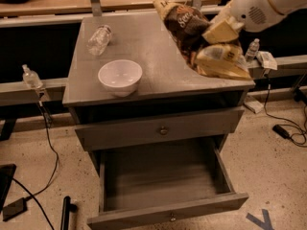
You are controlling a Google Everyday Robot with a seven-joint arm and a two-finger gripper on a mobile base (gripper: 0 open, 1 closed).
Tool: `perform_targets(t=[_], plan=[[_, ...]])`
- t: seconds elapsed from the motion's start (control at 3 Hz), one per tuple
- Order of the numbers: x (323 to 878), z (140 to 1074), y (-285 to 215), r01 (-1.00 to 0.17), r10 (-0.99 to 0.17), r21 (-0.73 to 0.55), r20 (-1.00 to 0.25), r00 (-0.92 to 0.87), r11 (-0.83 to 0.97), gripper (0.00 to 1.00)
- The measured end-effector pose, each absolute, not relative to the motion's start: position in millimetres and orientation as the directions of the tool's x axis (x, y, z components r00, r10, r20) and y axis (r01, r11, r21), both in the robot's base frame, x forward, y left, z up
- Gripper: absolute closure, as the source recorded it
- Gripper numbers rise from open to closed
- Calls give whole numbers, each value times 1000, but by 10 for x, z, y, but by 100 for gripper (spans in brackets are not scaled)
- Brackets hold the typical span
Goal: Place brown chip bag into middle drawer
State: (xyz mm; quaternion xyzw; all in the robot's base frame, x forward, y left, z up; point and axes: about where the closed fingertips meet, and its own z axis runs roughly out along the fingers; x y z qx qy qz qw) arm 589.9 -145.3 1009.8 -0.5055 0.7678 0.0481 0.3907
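The brown chip bag (199, 35), dark brown with tan-yellow edges and white lettering, hangs lifted above the right side of the grey cabinet top (144, 47). My gripper (221, 31) comes in from the upper right and is shut on the bag's right side. The middle drawer (163, 186) stands pulled open below, its plank floor bare, with a small knob (171, 218) on its front. The upper knobbed front (163, 130) is closed.
A white bowl (120, 75) sits at the front left of the cabinet top. A clear plastic bottle (99, 39) lies at the back left. Small bottles stand at far left (30, 76) and right (252, 49). Cables run across the floor.
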Motion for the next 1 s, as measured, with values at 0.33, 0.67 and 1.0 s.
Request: perform_targets(t=[0.33, 0.67, 1.0], plan=[[5511, 9663, -1322, -861, -723, -263, -672, -160, 435, 100], [5226, 9521, -1390, -880, -701, -234, -699, -143, 413, 100], [5331, 9520, -1249, -913, -689, -216, -719, -91, 346, 100]])
